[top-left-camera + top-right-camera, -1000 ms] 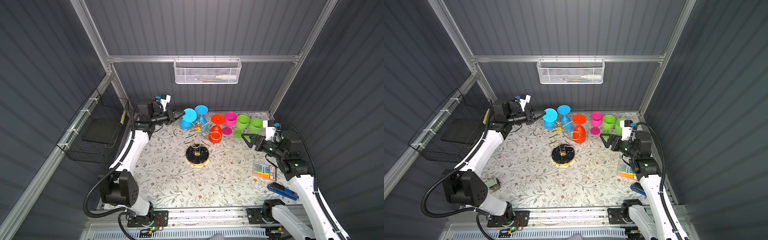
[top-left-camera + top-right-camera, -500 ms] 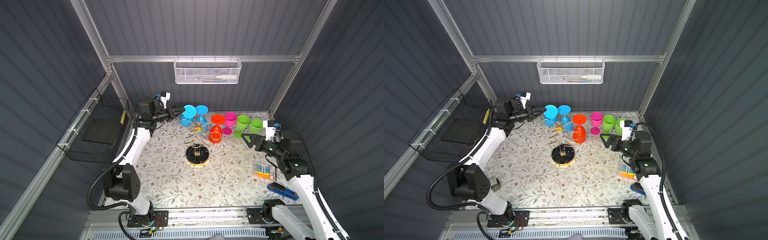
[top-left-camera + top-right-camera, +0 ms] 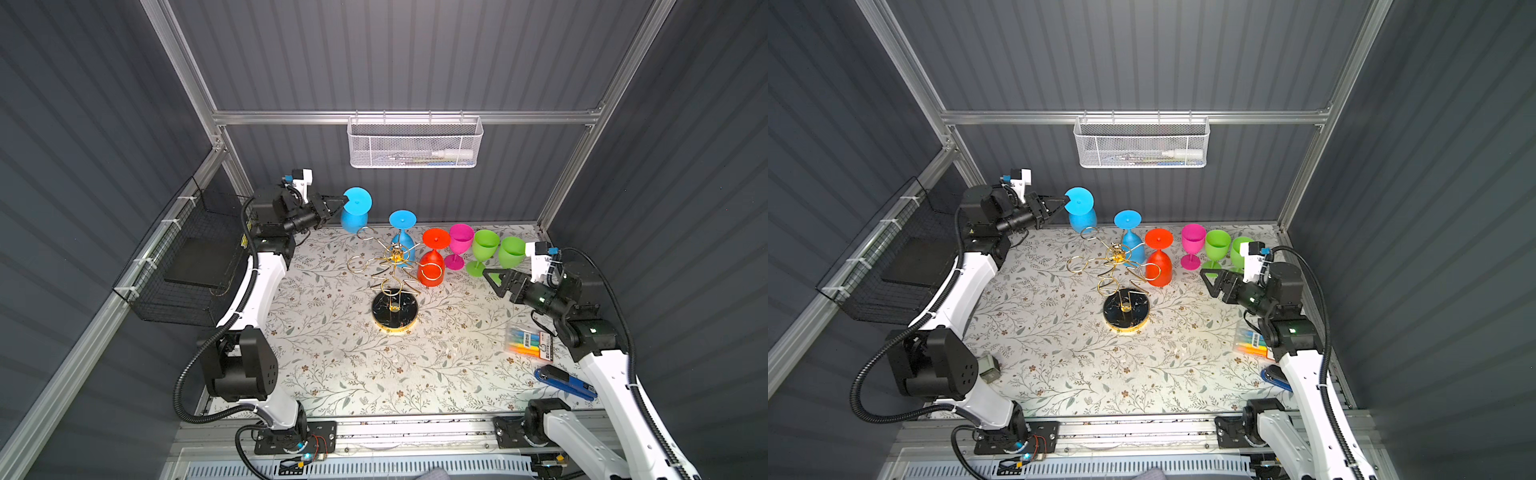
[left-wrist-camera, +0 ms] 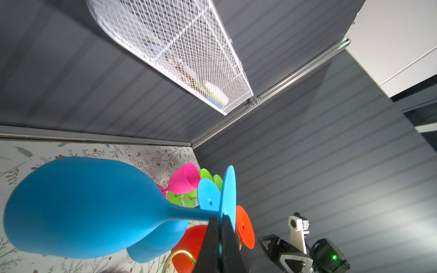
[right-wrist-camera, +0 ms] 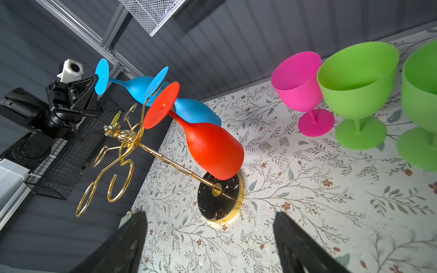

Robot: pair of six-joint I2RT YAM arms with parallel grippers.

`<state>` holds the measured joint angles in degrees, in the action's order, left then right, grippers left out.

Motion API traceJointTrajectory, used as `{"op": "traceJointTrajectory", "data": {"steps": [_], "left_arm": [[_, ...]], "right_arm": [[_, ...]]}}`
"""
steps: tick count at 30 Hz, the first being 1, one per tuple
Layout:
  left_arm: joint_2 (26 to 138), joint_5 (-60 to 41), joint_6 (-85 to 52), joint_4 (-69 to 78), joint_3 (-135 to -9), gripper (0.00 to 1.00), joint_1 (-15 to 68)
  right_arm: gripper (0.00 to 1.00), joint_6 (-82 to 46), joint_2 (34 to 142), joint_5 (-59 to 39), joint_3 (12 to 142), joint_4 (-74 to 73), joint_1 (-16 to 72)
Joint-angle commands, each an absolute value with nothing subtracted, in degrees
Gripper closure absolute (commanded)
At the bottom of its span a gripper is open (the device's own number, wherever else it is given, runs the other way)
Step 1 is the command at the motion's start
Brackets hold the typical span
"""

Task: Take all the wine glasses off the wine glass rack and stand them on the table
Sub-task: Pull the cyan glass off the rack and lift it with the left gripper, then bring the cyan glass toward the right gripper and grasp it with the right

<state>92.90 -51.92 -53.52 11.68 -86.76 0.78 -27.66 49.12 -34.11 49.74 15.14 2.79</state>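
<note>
Clamping the foot disc of the blue wine glass (image 3: 355, 218), the left gripper (image 3: 343, 202) is closed tight on it at back-left, just beside the far loop of the wine glass rack (image 3: 395, 318). Glass hangs inverted: foot up, bowl down, stem approx upright. Only the left wrist view shows the pads (image 4: 211, 243) pinching the disc edge-on. The right wrist view shows a yellow item (image 5: 115, 118) in the black wire basket (image 5: 54, 175). White mesh basket (image 3: 415, 143) holds a white bottle (image 3: 451, 154). Right gripper (image 3: 494, 279): jaws wide apart, holding nothing.
</note>
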Motion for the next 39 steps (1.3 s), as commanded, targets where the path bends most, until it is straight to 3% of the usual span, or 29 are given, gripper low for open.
{"op": "traceJointTrajectory", "data": {"steps": [1,13,22,39], "left_arm": [[91.0,-55.4,-61.0,21.5,-88.4,1.00,-0.8],[92.3,-59.2,-87.4,53.6,-89.0,1.00,-2.8],[89.4,-59.4,-91.0,55.7,-89.5,1.00,-2.0],[90.5,-61.2,-94.7,56.1,-89.0,1.00,12.3]], "right_arm": [[0.14,-26.0,48.7,-33.4,52.7,15.6,3.1],[0.14,-22.8,49.9,-30.7,59.5,15.4,6.1],[0.14,-15.5,52.1,-24.3,66.5,14.3,14.3],[0.10,4.7,59.8,-16.7,74.5,7.3,28.8]]}}
